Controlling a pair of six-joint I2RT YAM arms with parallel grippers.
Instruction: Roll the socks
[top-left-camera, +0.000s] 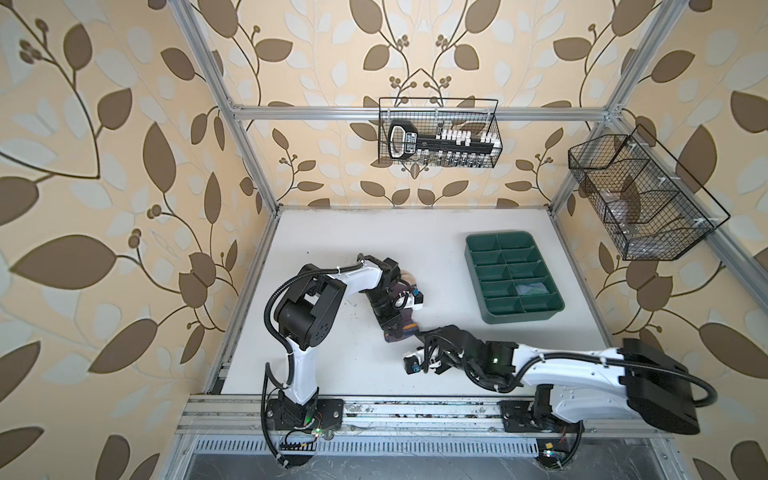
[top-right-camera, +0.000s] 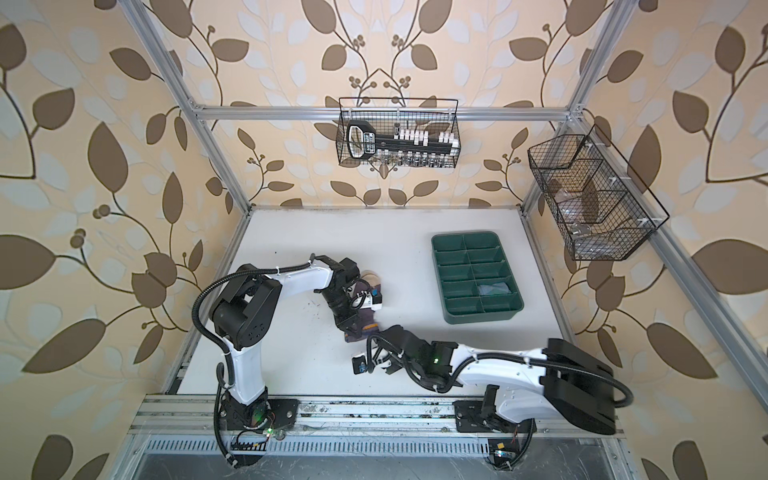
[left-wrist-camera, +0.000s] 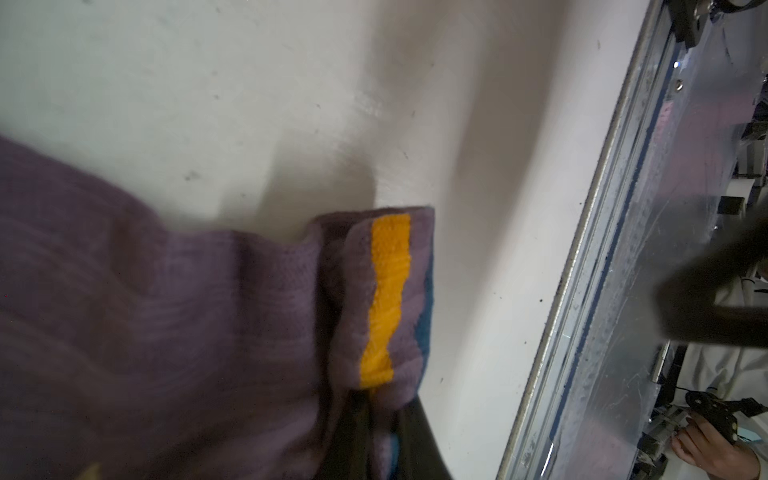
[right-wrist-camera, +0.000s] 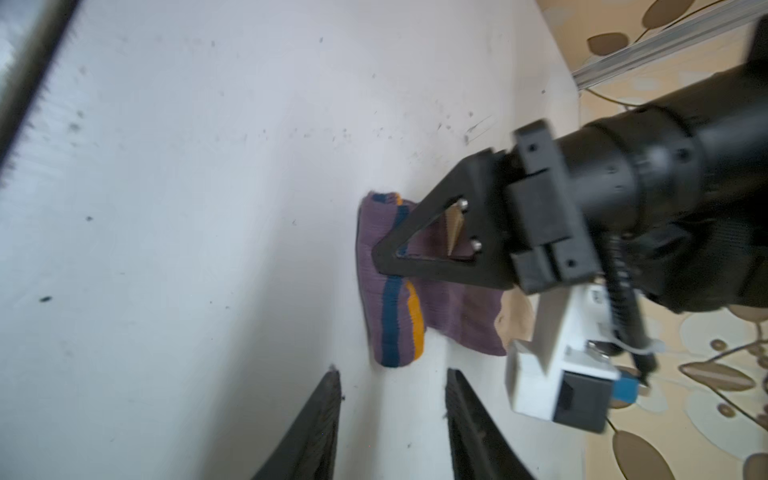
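- Purple sock (top-left-camera: 395, 336) lies on the bench (top-left-camera: 332, 249), near the centre of both top views and left of the green tray (top-left-camera: 498, 235). It's partly hidden under the left arm.
- Left claw (right-wrist-camera: 380, 266) is clamped on the sock's striped end. In the right wrist view its tip sits on the cloth, centre-right of frame. In the left wrist view, knit bunches betw. the dark fingers (left-wrist-camera: 424, 449) at the bottom edge.
- Right claw (right-wrist-camera: 392, 378) has its fingers apart w/ nothing betw. them. It's just short of the striped end, at bottom centre of the right wrist view.
- The end w/ the orange stripe (left-wrist-camera: 386, 299) looks turned over once. The rest lies flat out to the tan end (right-wrist-camera: 517, 320), so the roll is prob. barely started.
- Handling: light, soft knit w/ no stiffness. It'll likely crease and spring open if let go. It should drag on the bench rather than slide. Not fragile.
- Best hold is prob. the doubled striped edge at the free corner, pinching both layers. A single layer could slip out.
- 2nd sock: a pale bluish thing (top-left-camera: 530, 288) sits in a tray compartment, too small to tell what it is.
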